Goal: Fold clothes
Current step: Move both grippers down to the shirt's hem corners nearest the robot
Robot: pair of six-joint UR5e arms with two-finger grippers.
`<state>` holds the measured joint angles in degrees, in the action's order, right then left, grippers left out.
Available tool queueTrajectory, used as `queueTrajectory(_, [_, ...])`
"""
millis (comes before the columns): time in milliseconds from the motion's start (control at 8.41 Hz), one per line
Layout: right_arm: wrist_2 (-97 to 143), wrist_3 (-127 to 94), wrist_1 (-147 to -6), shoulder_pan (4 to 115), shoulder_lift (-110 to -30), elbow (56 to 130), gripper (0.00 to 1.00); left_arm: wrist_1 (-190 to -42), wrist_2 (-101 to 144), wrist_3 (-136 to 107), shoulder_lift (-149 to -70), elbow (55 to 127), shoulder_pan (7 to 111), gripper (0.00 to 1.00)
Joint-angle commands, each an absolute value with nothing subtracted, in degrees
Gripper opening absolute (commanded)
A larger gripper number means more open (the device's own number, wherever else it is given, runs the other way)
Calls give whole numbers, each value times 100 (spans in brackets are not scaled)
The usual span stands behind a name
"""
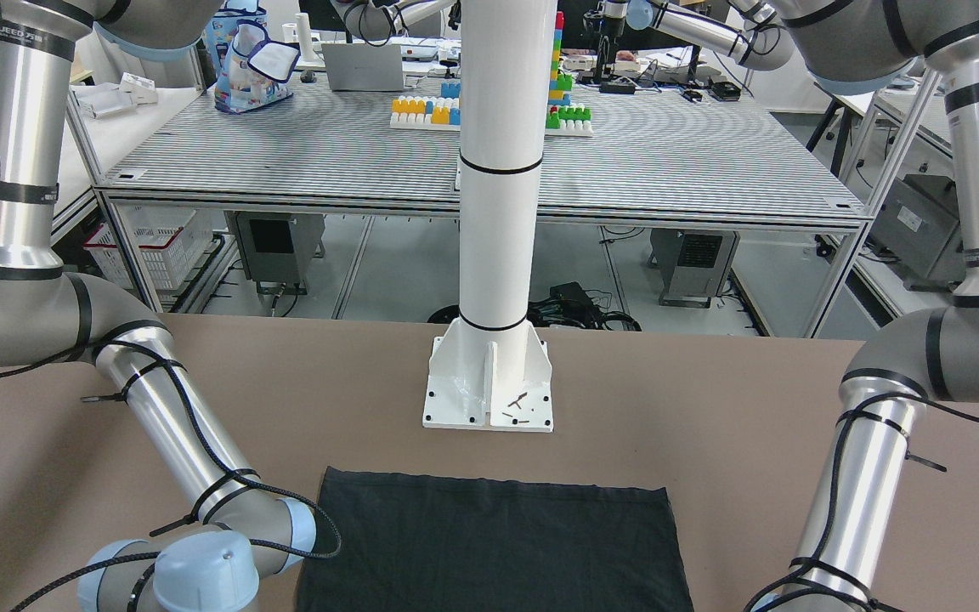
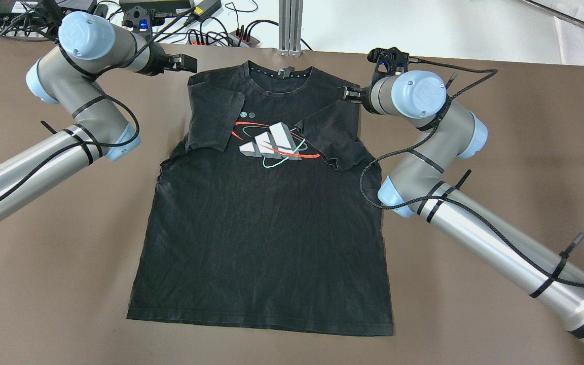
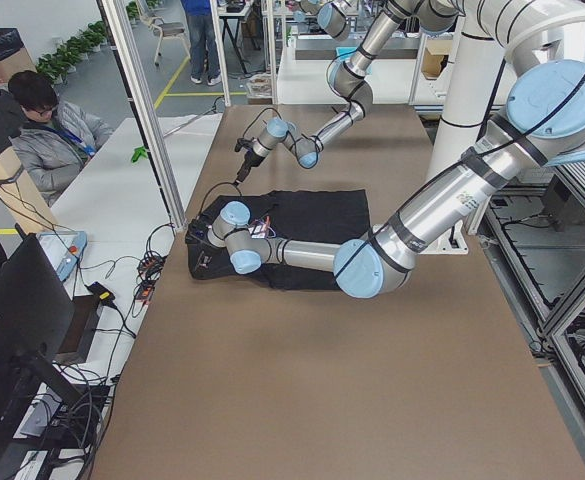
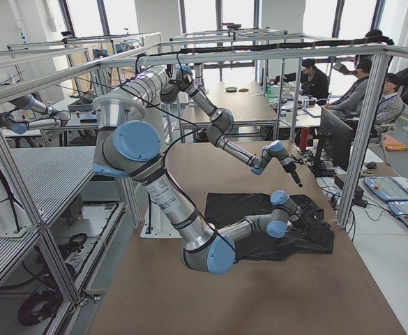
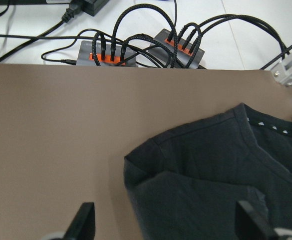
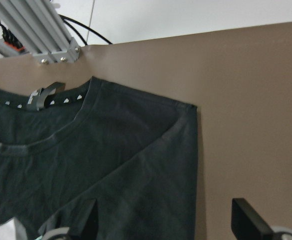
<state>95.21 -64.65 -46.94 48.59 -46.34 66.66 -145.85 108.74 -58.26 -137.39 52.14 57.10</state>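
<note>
Black T-shirt (image 2: pixel 261 218): I see it spread flat, print up, mid-way across the brown table (image 2: pixel 500 152), both sleeves folded inward.
Left gripper (image 5: pixel 166 222): fingers spread, holding nothing, over the shoulder corner on the robot's left.
Right gripper (image 6: pixel 168 219): fingers likewise apart, empty, over the opposite shoulder.

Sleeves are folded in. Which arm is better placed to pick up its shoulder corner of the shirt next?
Right, narrowly. Seen from overhead, the right fingers hover over the shirt's shoulder edge, while the left fingers sit just off the cloth, over the bare table. Both pairs look open.
</note>
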Motion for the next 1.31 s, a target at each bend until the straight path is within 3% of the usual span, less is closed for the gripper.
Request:
queueTrajectory(0, [10475, -6530, -5200, 4843, -5559, 8298, 94, -14590, 11530, -7236, -12940, 6631, 5687, 100])
queueTrajectory(238, [10687, -6530, -5990, 4564, -6518, 10021, 94, -14390, 11540, -7681, -12020, 7895, 5415, 100])
queueTrajectory(357, [10757, -6626, -6290, 4361, -6756, 10516, 94, -13883, 11514, -7716, -11588, 8597, 5344, 100])
queueTrajectory(476, [10775, -7201, -6302, 4168, -6933, 10808, 94, -13713, 11331, -7847, -11097, 9222, 5170, 100])
queueTrajectory(833, [10846, -7751, -6162, 3727, -7599, 11178, 94, -13711, 10359, -8734, -10286, 10165, 4118, 100])
queueTrajectory(1189, [10793, -8206, -4558, 3123, -9005, 11435, 94, -13711, 9871, -8965, -9468, 10862, 3657, 100])
